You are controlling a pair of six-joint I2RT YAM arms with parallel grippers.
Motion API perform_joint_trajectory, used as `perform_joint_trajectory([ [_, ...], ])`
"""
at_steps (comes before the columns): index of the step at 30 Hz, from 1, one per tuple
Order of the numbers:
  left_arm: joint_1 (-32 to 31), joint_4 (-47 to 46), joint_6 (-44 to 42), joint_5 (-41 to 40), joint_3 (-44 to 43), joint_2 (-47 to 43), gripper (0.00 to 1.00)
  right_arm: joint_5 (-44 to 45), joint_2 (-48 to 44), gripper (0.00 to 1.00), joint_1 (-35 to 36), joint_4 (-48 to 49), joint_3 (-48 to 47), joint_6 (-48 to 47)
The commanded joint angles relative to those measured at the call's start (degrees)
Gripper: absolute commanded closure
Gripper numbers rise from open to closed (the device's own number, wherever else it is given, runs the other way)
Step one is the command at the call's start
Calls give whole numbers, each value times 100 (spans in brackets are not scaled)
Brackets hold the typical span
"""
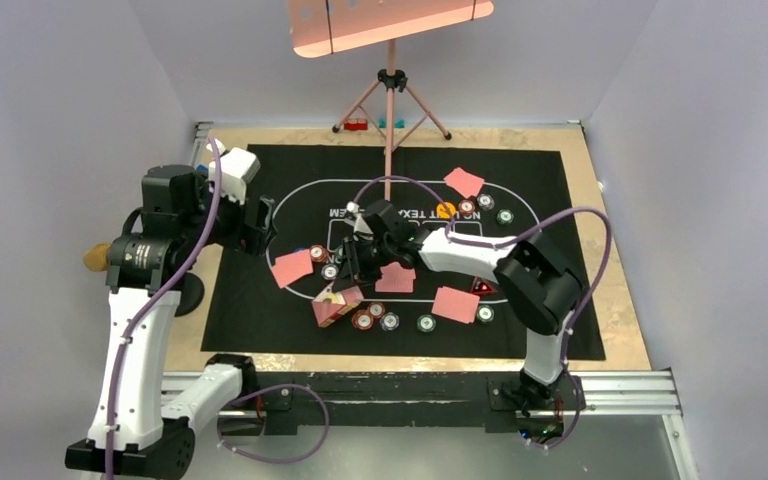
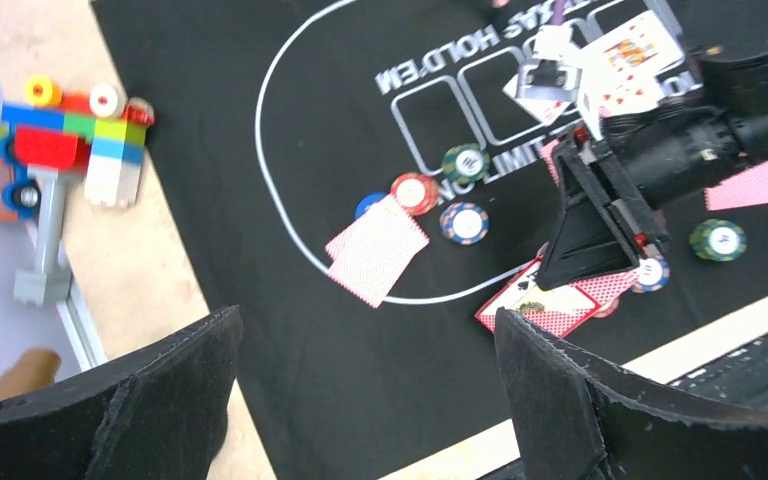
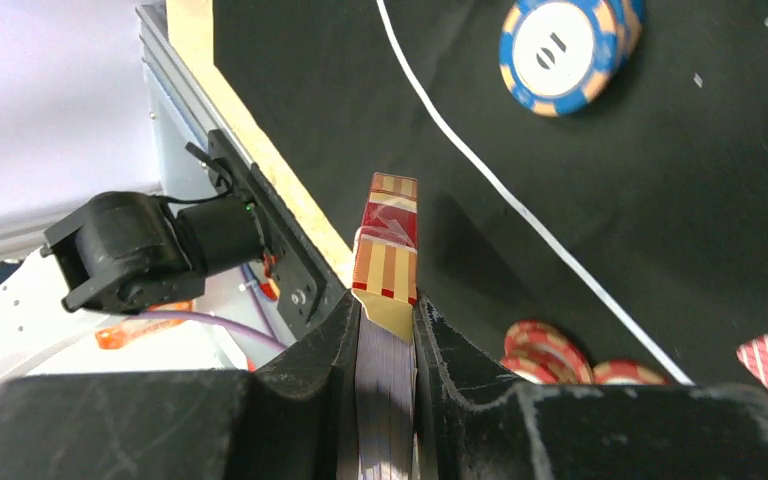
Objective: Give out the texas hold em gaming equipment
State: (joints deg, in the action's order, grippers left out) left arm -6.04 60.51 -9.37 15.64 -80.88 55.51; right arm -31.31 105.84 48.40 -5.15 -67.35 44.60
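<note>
right gripper (image 3: 385,312) pinches the card pack (image 3: 388,245) on edge, pointing at the mat's (image 1: 560,180) near edge; left gripper (image 2: 365,392) gapes wide.

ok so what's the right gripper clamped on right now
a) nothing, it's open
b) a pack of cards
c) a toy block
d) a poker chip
b: in the right wrist view, the right gripper has its jaws closed on both sides of a pack of cards. The stacked card edges show between the fingers and a red-and-gold striped flap sticks out past them.
</note>
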Motion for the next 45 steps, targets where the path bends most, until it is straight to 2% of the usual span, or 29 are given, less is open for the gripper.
perform_joint_trajectory([
  [1, 359, -584, 136, -339, 655, -158, 1, 210, 313, 100, 169, 373, -649, -272],
  [12, 591, -1270, 322, 9, 1714, -124, 1, 94, 876, 98, 458, 268, -724, -322],
  [18, 594, -1780, 402, -6, 2273, -323, 0, 493, 950, 52, 556, -321, -701, -645],
  [23, 589, -2094, 503, 18, 2622, -435, 0, 875, 626, 27, 561, -899, -797, -1012],
  [28, 587, -2253, 588, -1, 2725, -479, 0, 1274, -38, 17, 556, -1742, -1155, -1436],
  [32, 587, -2519, 702, 30, 2769, -504, 0, 2342, -928, 17, 474, -2747, -1600, -1797],
  [35, 587, -2756, 857, 89, 2832, -391, 0, 3371, -1614, 17, 76, -3352, -1813, -1879],
  [37, 587, -2931, 886, 29, 2919, -181, 0, 3957, -2237, 17, -464, -3253, -1527, -1804],
  [42, 580, -3445, 883, -425, 3107, 208, 1, 4568, -4139, 10, -2314, -1842, 503, -1562],
  [45, 584, -4331, 731, -247, 3738, 4, 0, 5531, -4681, 8, -2794, -1123, 1406, -2088],
])
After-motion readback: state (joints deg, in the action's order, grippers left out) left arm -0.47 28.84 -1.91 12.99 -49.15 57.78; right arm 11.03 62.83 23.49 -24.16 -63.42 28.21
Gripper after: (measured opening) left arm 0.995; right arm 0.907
